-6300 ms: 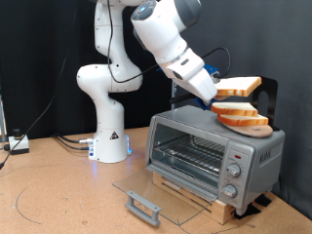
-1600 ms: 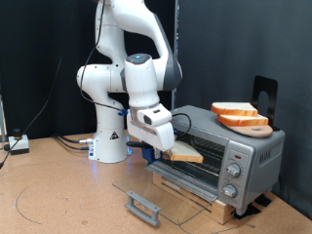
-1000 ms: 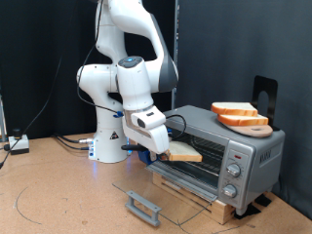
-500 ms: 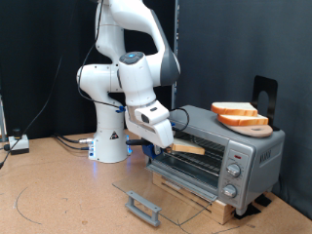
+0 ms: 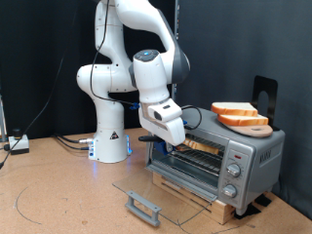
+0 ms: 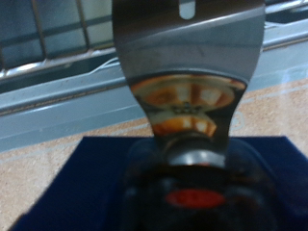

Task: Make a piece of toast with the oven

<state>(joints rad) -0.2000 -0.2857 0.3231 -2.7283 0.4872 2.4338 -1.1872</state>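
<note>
– One slice matters to you, operator: the piece of toast [image 5: 202, 145] lies just ahead of the gripper [image 5: 175, 135], inside the mouth of the oven [image 5: 249, 156], at about the level of the wire rack [image 6: 58, 38].

– Is it on the rack, or carried?

– You cannot settle that from these views. A flat metal spatula blade [image 6: 188, 48] projects forward from the gripper towards the rack, and in the wrist view its face shows only reflections. Whether the slice rests on the blade's far end or on the wires is hidden.

– And the fingers?

– They stand about half open; the tool's stem fills the wrist view where they would show.

– Why the tilt of the hand?

– I judge it keeps the blade low and nearly level, so it can slide in over the glass door [image 5: 171, 193], which hangs open below and in front of the gripper.

– The other bread?

– You have a stack of slices [image 5: 237, 114] on a round wooden board [image 5: 255, 128], above and beyond the gripper on the oven's roof, within easy reach yet clear of the opening.
</note>
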